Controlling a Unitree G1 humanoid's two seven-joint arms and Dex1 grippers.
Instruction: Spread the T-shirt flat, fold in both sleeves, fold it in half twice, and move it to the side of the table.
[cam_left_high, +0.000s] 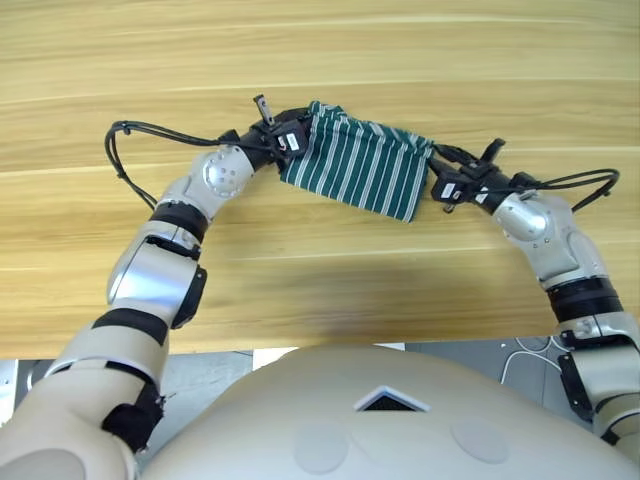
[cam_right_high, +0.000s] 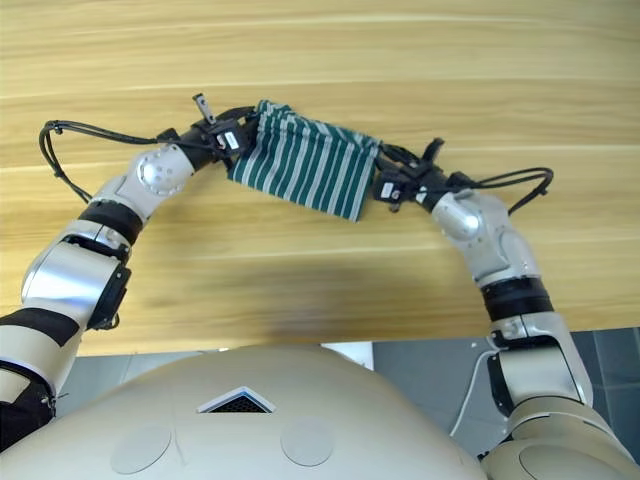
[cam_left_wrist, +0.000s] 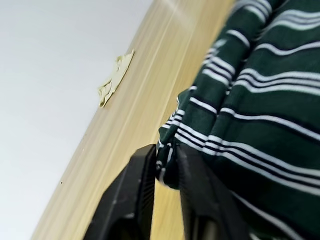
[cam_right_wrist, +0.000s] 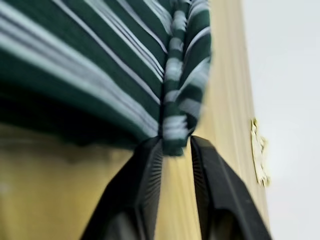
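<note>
A green T-shirt with white stripes (cam_left_high: 360, 165) is folded into a small bundle and lies stretched between my two grippers on the wooden table (cam_left_high: 320, 60). At the bundle's left end my left gripper (cam_left_high: 298, 140) is shut on the cloth; the left wrist view shows its black fingers (cam_left_wrist: 145, 185) pinching a bunched edge of the T-shirt (cam_left_wrist: 250, 100). At the right end my right gripper (cam_left_high: 436, 172) is shut on the other end. The right wrist view shows its fingers (cam_right_wrist: 147, 180) clamping a gathered fold of the T-shirt (cam_right_wrist: 175, 125).
Light wood of the table (cam_right_high: 320, 60) stretches wide all round the shirt. Its near edge (cam_left_high: 300, 345) runs just before my body. Loose black cables (cam_left_high: 125, 150) loop out from both wrists. A scrap of tape (cam_left_wrist: 114, 79) sticks to the far edge of the table.
</note>
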